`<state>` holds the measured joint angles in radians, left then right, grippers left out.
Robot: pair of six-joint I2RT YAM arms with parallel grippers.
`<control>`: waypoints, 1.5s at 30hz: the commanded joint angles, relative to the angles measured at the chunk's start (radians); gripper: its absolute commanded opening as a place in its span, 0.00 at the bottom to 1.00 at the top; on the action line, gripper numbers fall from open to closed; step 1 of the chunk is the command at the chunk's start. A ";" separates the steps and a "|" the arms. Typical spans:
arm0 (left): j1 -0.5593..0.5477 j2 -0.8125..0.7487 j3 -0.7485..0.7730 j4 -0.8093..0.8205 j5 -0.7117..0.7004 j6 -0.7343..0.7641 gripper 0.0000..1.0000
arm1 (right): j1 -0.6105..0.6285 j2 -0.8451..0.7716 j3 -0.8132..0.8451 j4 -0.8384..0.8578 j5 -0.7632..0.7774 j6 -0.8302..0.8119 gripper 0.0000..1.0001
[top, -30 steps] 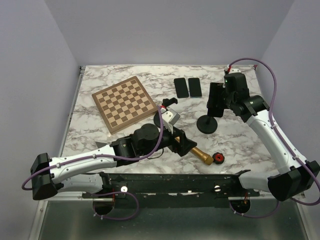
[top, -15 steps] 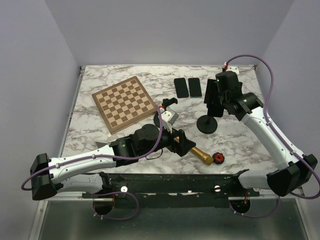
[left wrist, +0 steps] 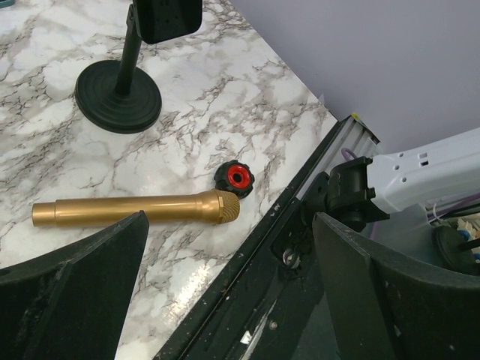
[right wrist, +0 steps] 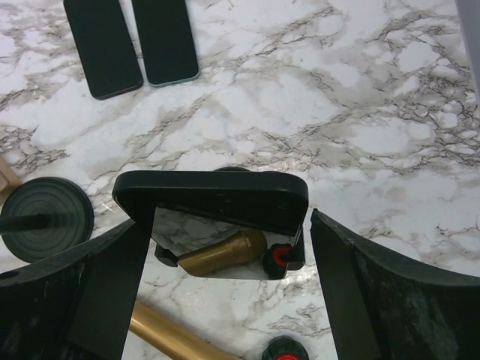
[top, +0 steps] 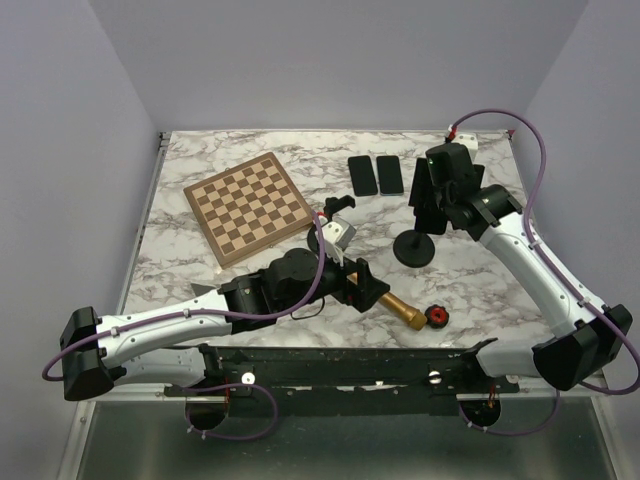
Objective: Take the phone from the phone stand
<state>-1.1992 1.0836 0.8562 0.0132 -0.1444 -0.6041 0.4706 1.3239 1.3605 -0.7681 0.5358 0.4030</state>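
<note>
Right claw (right wrist: 229,225) of mine hangs spread, one finger either side of the black rectangular phone (right wrist: 210,196), which sits atop the black round-based pole stand (top: 415,247). Grasping looks the step in hand; next I must pinch its edges squarely, then lift it clear.

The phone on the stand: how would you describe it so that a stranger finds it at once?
On the marble table, look right of the chessboard. There a black stand with a round base holds the phone up off the marble. The two other phones lie flat farther back; only this one is raised on a stand.
</note>
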 commanded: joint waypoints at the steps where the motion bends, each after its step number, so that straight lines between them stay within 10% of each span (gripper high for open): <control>1: -0.006 -0.021 -0.007 -0.004 -0.030 -0.008 0.99 | 0.008 0.024 0.014 0.018 0.035 0.010 0.92; 9: -0.007 -0.011 0.004 -0.012 -0.050 -0.018 0.99 | 0.013 0.034 0.010 0.028 0.046 -0.001 0.87; 21: 0.101 0.031 0.015 0.036 0.080 -0.077 0.98 | 0.016 -0.038 -0.058 0.150 -0.125 -0.124 0.01; 29: 0.188 0.196 0.207 -0.009 0.247 0.063 0.89 | 0.008 -0.048 -0.061 0.178 -0.324 -0.216 0.01; 34: 0.199 0.294 0.293 -0.030 0.233 0.139 0.64 | 0.002 -0.055 -0.070 0.200 -0.398 -0.216 0.01; 45: 0.300 0.416 0.272 0.151 0.260 0.052 0.64 | -0.002 -0.096 -0.101 0.214 -0.465 -0.197 0.01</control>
<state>-0.9554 1.4635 1.1362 0.0521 0.0654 -0.4980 0.4702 1.2621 1.2659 -0.6205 0.1455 0.1799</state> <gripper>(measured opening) 0.621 0.787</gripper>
